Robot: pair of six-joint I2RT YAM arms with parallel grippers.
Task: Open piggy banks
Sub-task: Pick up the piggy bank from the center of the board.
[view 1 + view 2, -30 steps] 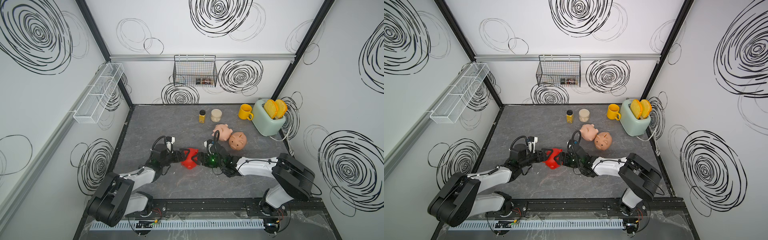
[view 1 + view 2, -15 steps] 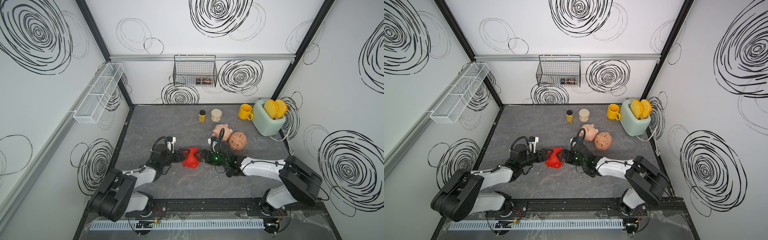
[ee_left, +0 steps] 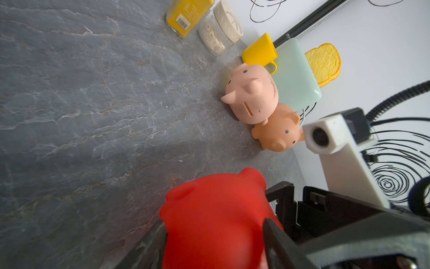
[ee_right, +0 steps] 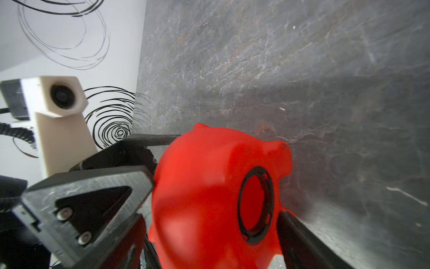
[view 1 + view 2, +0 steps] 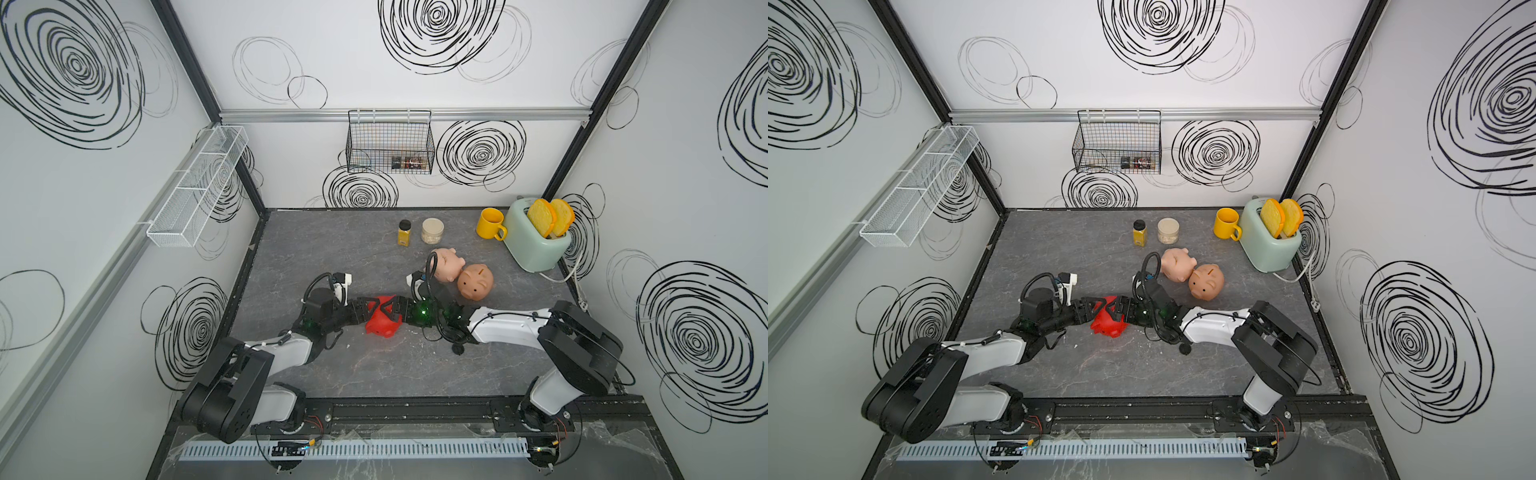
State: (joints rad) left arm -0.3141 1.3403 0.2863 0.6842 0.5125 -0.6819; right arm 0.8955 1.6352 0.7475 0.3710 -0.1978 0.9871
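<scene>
Grey stone-patterned tabletop (image 5: pixel 332 257) is enclosed by white, swirl-marked walls. The left gripper (image 3: pixel 214 226) is clamped on the red piggy bank (image 5: pixel 384 328), located near the table centre. The right gripper (image 5: pixel 392 312) is set about the bank's belly end with jaws wide apart; firm contact cannot be confirmed. The belly opening (image 4: pixel 254 205) is seen unplugged, and a small black disc (image 5: pixel 458 350), judged to be the plug, lies beside the right arm. This bank is judged open. Next, it should be set down, and the pink piggy bank (image 5: pixel 446 264), touching the peach piggy bank (image 5: pixel 476 282), should be grasped and turned until its plug is exposed
</scene>
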